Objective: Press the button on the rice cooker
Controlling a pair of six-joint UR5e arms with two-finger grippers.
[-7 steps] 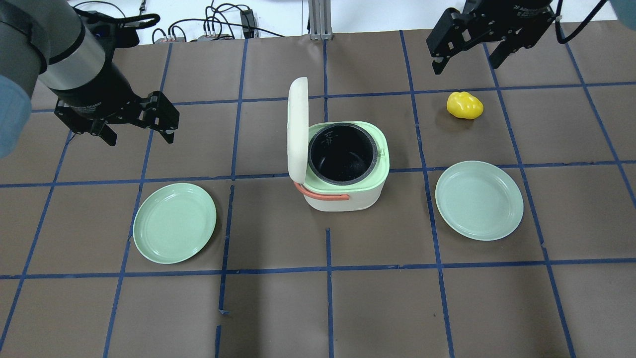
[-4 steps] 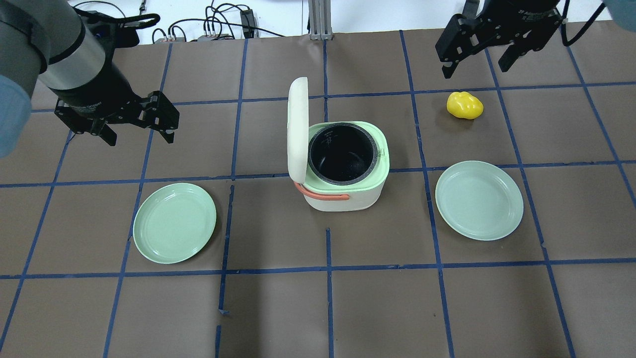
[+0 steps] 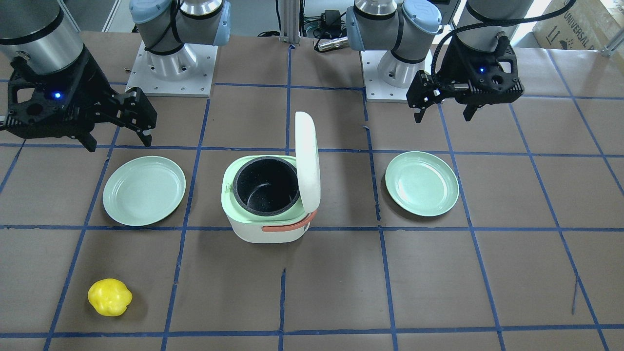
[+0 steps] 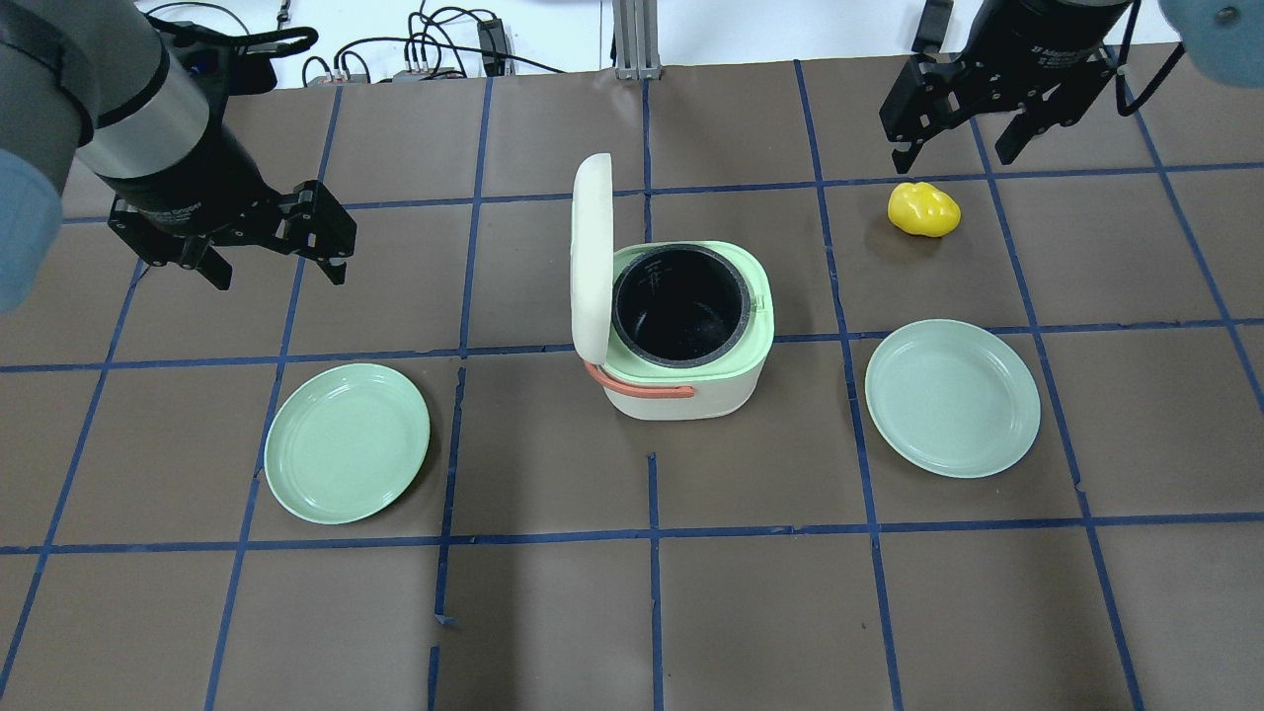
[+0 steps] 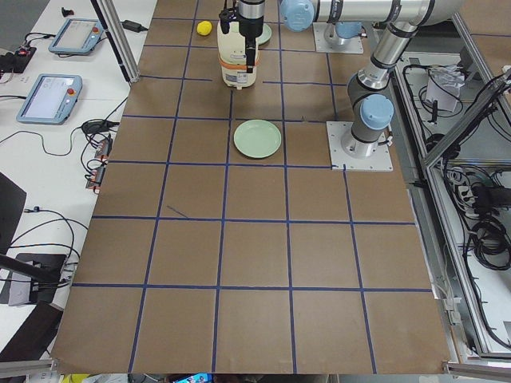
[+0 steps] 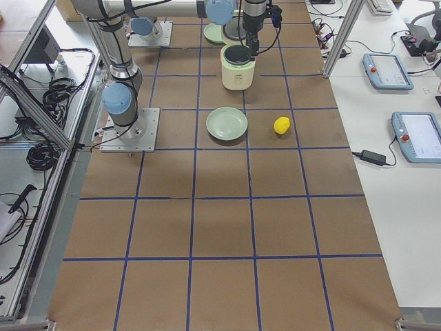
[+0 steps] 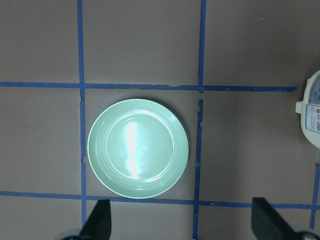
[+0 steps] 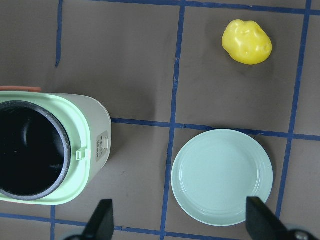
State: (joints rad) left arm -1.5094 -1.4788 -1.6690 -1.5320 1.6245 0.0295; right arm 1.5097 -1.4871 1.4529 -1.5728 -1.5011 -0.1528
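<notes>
The rice cooker [image 4: 691, 390] stands mid-table with its white lid [image 4: 592, 259] swung up and the dark inner pot [image 4: 679, 306] exposed. A small latch tab [image 4: 761, 302] sits on its green rim; I cannot make out a button. The cooker also shows in the front-facing view [image 3: 265, 229] and the right wrist view [image 8: 95, 135]. My left gripper [image 4: 277, 274] is open and empty, well left of the cooker. My right gripper [image 4: 954, 159] is open and empty at the far right, just beyond a yellow toy fruit [image 4: 923, 209].
A green plate [image 4: 347, 442] lies front left of the cooker, below my left gripper [image 7: 182, 225]. A second green plate [image 4: 952, 397] lies to its right, seen under my right gripper [image 8: 180, 222]. Blue tape lines grid the brown table. Cables lie along the far edge.
My right gripper has moved right and slightly nearer, closer to the yellow fruit. The left arm and the cooker have not moved.
</notes>
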